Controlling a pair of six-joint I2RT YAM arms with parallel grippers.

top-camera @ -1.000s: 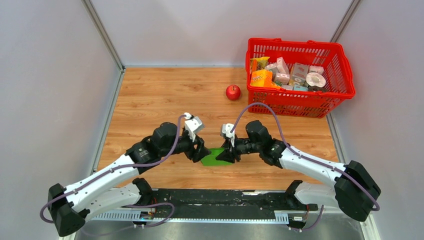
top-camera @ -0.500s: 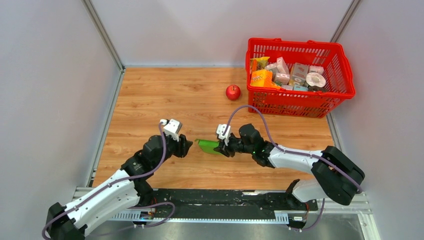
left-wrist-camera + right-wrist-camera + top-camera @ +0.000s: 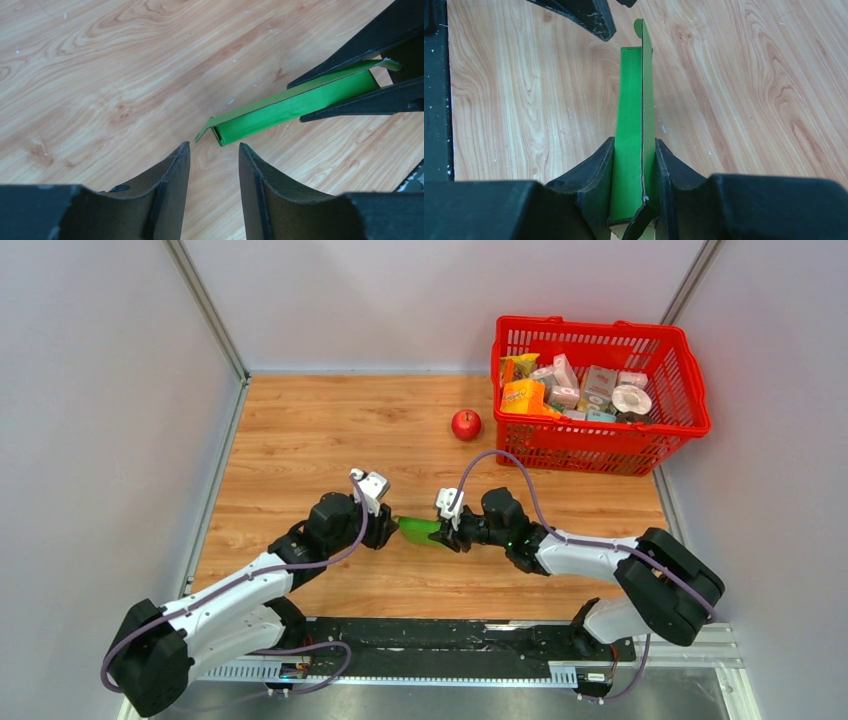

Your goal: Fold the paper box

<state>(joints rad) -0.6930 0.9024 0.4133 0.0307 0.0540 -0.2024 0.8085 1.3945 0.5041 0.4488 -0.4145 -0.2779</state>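
The paper box (image 3: 418,530) is a bright green, partly folded cardboard blank, held above the wooden table near the middle. My right gripper (image 3: 447,533) is shut on its right end; in the right wrist view the green box (image 3: 634,115) stands on edge between my fingers and reaches away from them. My left gripper (image 3: 388,528) is open and empty, just left of the box's free end. In the left wrist view the box (image 3: 295,105) lies just beyond my open fingertips (image 3: 182,155), with a small flap at its near end.
A red apple (image 3: 466,424) sits on the table behind the arms. A red basket (image 3: 690,390) with several small printed packages stands at the back right. Grey walls close in the wooden table (image 3: 300,430) on both sides.
My left gripper let go of the box, drew back to the left, then came back toward its free end. My right gripper lowered the box and holds it on edge.
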